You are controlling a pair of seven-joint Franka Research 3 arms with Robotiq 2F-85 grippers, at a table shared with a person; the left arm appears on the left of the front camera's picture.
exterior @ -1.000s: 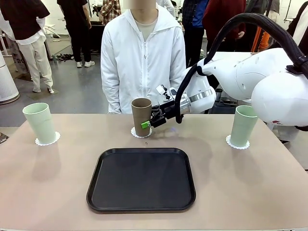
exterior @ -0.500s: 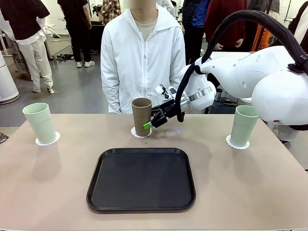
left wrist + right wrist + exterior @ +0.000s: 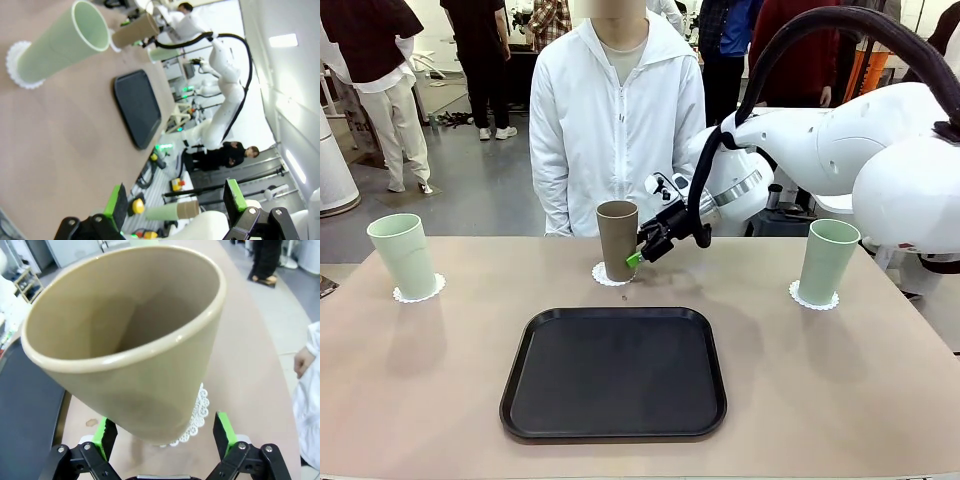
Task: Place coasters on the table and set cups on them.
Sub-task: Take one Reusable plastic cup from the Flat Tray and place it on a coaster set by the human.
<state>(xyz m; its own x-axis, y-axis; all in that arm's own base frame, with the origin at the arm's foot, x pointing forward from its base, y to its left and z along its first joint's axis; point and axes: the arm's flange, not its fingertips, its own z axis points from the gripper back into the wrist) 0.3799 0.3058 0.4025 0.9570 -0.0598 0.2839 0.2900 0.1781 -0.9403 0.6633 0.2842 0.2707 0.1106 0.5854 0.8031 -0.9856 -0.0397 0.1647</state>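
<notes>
Beige-tan matte table (image 3: 840, 380) with a black rounded-square tray (image 3: 614, 372) at centre. Three tall tapered tumblers, each upright on a white scalloped coaster: pale mint cup (image 3: 403, 255) far left on its coaster (image 3: 419, 291), brown-taupe cup (image 3: 616, 240) at the far middle on its coaster (image 3: 608, 277), mint cup (image 3: 828, 260) right. Right gripper (image 3: 646, 246) just beside the brown cup, jaws spread wide, gripping nothing. Left gripper (image 3: 175, 207) likewise spread, empty, held well above tabletop height

In the right wrist view most of the coaster (image 3: 197, 415) is hidden behind the brown cup (image 3: 130, 340). The tray (image 3: 25, 405) is cut off by the left edge.
</notes>
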